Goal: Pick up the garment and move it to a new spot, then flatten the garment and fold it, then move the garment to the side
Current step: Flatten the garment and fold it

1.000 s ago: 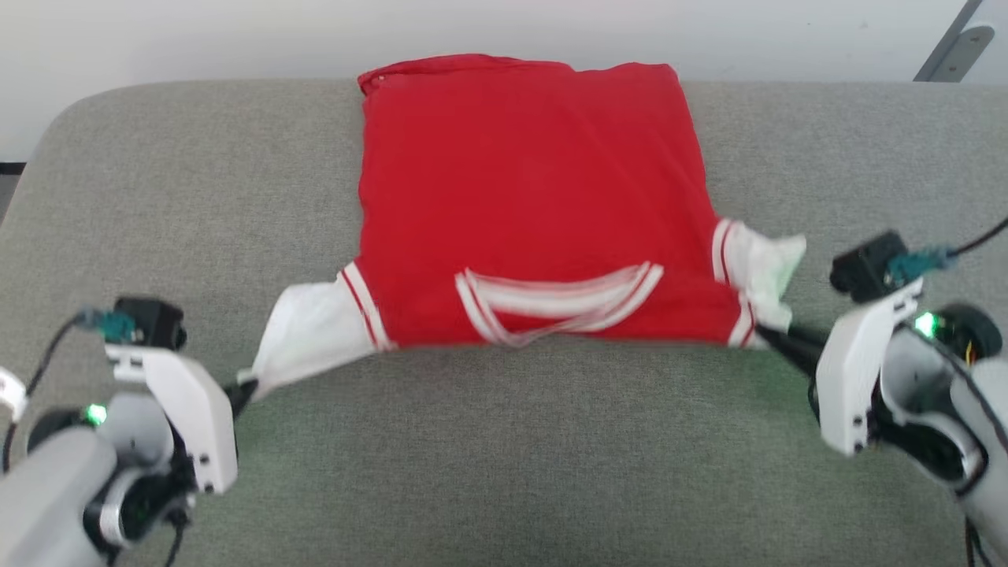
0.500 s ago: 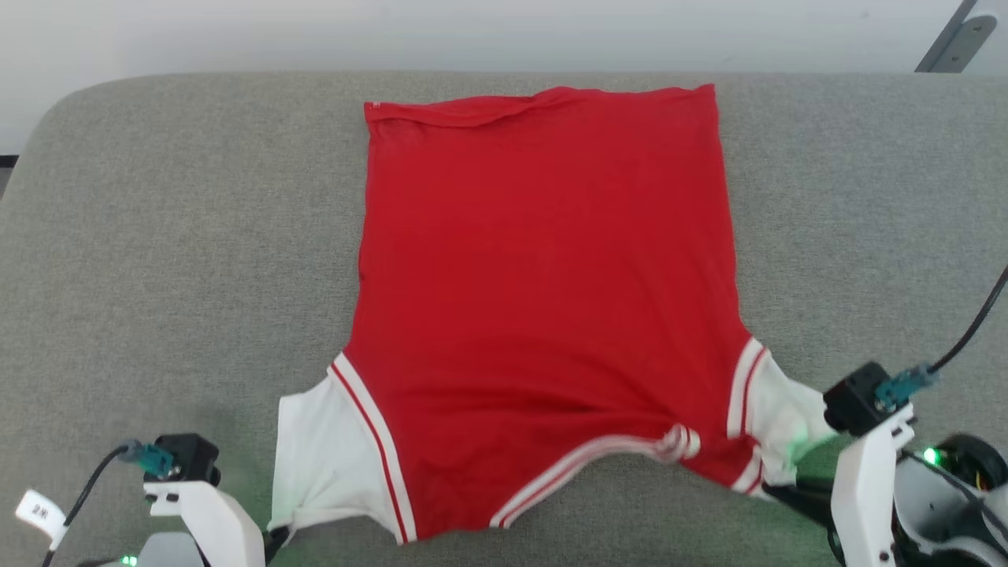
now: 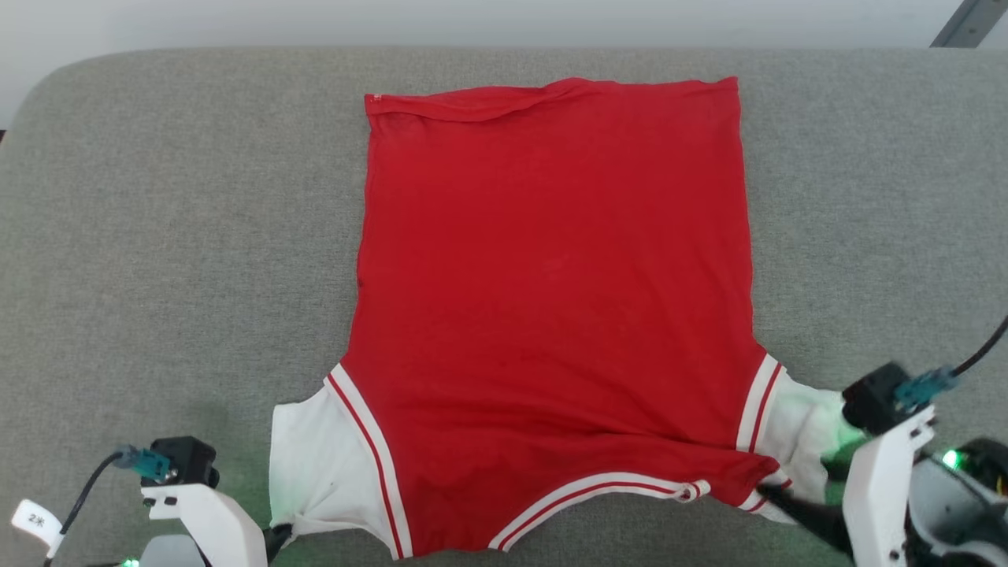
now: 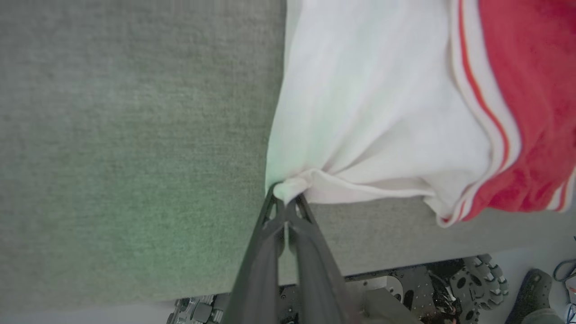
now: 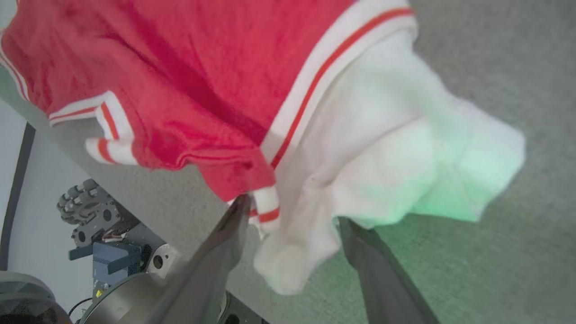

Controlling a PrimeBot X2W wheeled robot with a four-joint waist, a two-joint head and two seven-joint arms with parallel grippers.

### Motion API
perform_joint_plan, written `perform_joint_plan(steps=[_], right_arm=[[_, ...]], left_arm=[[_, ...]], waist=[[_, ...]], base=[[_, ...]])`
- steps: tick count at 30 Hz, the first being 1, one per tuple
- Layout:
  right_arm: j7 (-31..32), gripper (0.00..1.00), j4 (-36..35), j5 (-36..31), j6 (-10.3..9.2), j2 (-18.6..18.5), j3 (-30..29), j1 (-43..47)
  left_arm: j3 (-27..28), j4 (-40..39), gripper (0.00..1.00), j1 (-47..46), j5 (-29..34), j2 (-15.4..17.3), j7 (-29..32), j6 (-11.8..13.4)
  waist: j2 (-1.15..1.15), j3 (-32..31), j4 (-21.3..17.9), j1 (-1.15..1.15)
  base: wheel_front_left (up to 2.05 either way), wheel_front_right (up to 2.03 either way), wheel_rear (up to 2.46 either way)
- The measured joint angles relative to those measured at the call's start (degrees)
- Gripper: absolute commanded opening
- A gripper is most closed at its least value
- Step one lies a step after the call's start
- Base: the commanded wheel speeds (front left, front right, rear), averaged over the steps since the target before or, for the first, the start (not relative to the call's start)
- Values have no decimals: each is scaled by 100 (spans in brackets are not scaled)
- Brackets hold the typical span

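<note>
Bright red soft-fabric T-shirt [image 3: 551,315] with white short sleeves lies spread out flat, roughly mid-way across the grey woven padded surface [image 3: 157,236]. Its hem is at the far edge and its neckline is toward me, close to the near edge. Body mostly smooth, with a shallow fold along the hem and some rumpling above the white-and-red striped neckband [image 3: 598,492]. My left gripper [image 4: 284,204]: both dark fingers pressed together, clamped on the bunched outer corner of the white sleeve on my left [image 3: 315,465]. Cloth fans out from the pinch in tight creases, and that sleeve lies fairly flat on the grey. My right gripper [image 5: 292,211]: fingers spread wide apart, nothing pinched. The crumpled white sleeve on my right [image 3: 803,425] sags loose between and beyond them, one finger beside the red shoulder seam, the other under the sleeve's loose edge. This sleeve is puffed and folded on itself, tinted green by the wrist light. Past the near edge of the surface, the right wrist view catches a dark roller wheel of my base [image 5: 85,211].
</note>
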Motion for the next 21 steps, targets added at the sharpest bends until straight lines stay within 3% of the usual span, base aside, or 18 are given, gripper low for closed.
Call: perform_joint_plan(steps=[7,12,16,21], right_arm=[[223,100,-824,-457,-1,489,-1117,-142],[148,100,-979,-1168,-1,978,-1666,-782],[-264,100,-592,-1589,0,1198,-1696,-1647],[-769,100,514,-1913,-1,1221,-1600,-2739]], left_arm=[[174,-92,0,-161,7,1,-126,8],[237,-194,0,-361,79,-16,-190,4],[211,-226,0,-630,208,-104,-134,-55],[109,-170,0,-1007,383,-290,-44,-204]], waist=[[0,181,-60,0],[0,388,-80,0],[0,581,-11,0],[0,796,208,-1]], base=[[0,0,0],[0,0,0],[0,0,0],[0,0,0]])
